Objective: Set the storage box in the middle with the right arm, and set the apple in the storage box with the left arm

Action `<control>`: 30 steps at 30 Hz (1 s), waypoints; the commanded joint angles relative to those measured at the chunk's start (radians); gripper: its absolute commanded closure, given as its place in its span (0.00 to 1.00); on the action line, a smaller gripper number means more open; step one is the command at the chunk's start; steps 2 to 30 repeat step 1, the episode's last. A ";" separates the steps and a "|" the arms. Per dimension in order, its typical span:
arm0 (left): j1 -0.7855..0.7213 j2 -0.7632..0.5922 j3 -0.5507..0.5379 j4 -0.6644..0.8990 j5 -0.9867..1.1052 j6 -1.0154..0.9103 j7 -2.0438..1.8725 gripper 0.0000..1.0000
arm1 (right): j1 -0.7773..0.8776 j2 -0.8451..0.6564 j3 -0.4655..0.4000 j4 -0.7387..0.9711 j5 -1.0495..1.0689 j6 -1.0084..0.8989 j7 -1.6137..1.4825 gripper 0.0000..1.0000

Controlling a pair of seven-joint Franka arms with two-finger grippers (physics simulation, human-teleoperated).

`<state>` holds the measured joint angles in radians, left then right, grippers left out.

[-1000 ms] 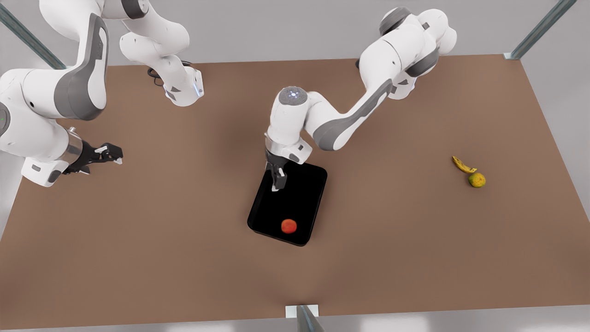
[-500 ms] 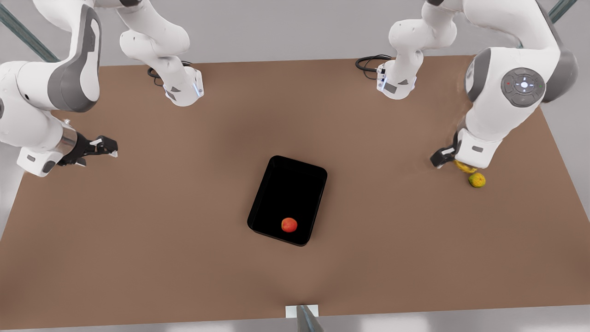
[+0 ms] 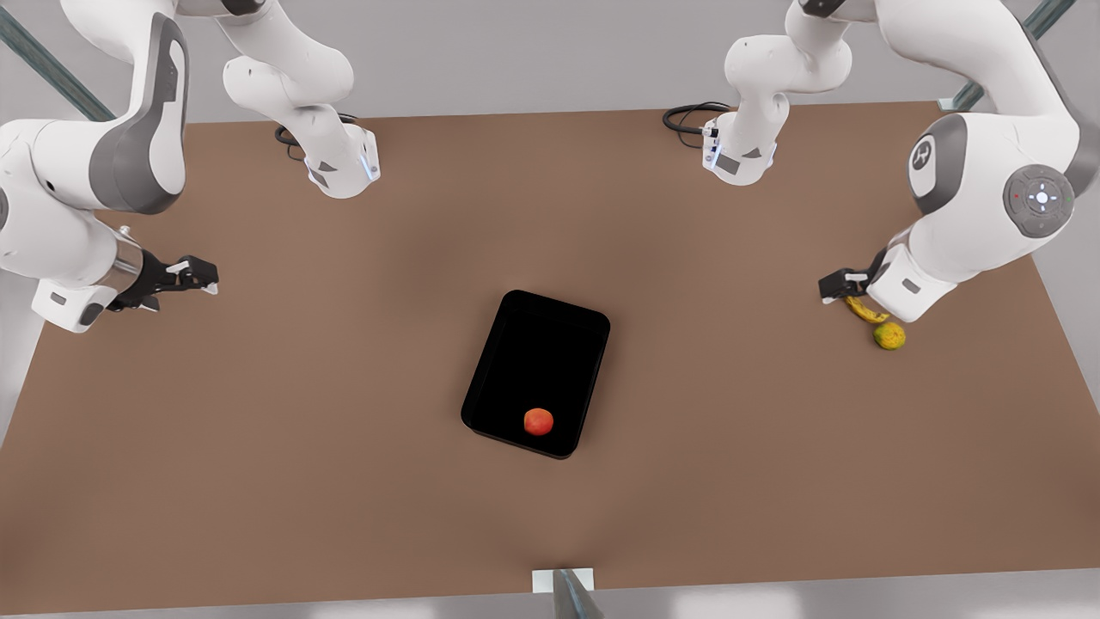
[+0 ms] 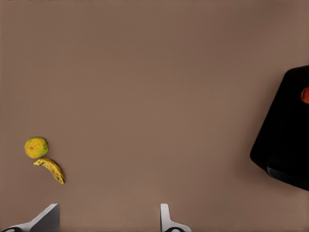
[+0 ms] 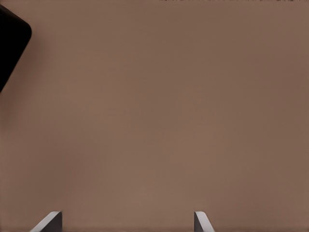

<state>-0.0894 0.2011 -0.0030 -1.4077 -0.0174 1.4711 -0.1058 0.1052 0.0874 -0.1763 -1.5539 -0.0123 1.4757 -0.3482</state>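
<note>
Two arms, one bench (image 3: pixel 344 481), four loose items; we list them as they stand.

1. Storage box (image 3: pixel 550 344): matt black, set near the middle of the bench, skewed a little. Neither tool touches it.
2. Apple (image 3: pixel 539 421): red, lying inside the storage box at its end nearer the front camera. We find it where it lay a second ago.
3. Left tool (image 3: pixel 838 284): at the front view's right, just beside the banana (image 3: pixel 862 309) and near the green-and-orange fruit (image 3: pixel 889 335). A second ago this arm reached over the box, its tool down at the box's far end; it has since swung well clear. In its wrist view the two fingertips (image 4: pixel 166 220) stand apart with bare bench between them: released, grasping nothing.
4. Right tool (image 3: pixel 202 277): at the front view's left, well apart from the box, barely shifted over the last second; this arm waits. Its fingertips (image 5: pixel 203 220) are likewise spread, carrying nothing.

Our assessment: with the box central, the apple inside and the left tool beside the banana and the green-and-orange fruit, both still outside the box, we judge that work remains.
</note>
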 commanded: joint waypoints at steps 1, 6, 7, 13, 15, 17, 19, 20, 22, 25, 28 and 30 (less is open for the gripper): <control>0.000 0.000 0.000 -0.002 -0.004 0.002 0.000 0.00 | 0.001 0.000 0.000 0.000 0.000 0.000 0.000 0.00; 0.000 0.000 0.000 -0.002 -0.004 0.002 0.000 0.00 | 0.001 0.000 0.000 0.000 0.000 0.000 0.000 0.00; 0.000 0.000 0.000 -0.002 -0.004 0.002 0.000 0.00 | 0.001 0.000 0.000 0.000 0.000 0.000 0.000 0.00; 0.000 0.000 0.000 -0.002 -0.004 0.002 0.000 0.00 | 0.001 0.000 0.000 0.000 0.000 0.000 0.000 0.00; 0.000 0.000 0.000 -0.002 -0.004 0.002 0.000 0.00 | 0.001 0.000 0.000 0.000 0.000 0.000 0.000 0.00; 0.000 0.000 0.000 -0.002 -0.004 0.002 0.000 0.00 | 0.001 0.000 0.000 0.000 0.000 0.000 0.000 0.00; 0.000 0.000 0.000 -0.002 -0.004 0.002 0.000 0.00 | 0.001 0.000 0.000 0.000 0.000 0.000 0.000 0.00; 0.000 0.000 0.000 -0.002 -0.004 0.002 0.000 0.00 | 0.001 0.000 0.000 0.000 0.000 0.000 0.000 0.00; 0.000 0.000 0.000 -0.002 -0.004 0.002 0.000 0.00 | 0.001 0.000 0.000 0.000 0.000 0.000 0.000 0.00; 0.000 0.000 0.000 -0.002 -0.004 0.002 0.000 0.00 | 0.001 0.000 0.000 0.000 0.000 0.000 0.000 0.00; 0.000 0.000 0.000 -0.002 -0.004 0.002 0.000 0.00 | 0.001 0.000 0.000 0.000 0.000 0.000 0.000 0.00; 0.000 0.000 0.000 -0.002 -0.004 0.002 0.000 0.00 | 0.001 0.000 0.000 0.000 0.000 0.000 0.000 0.00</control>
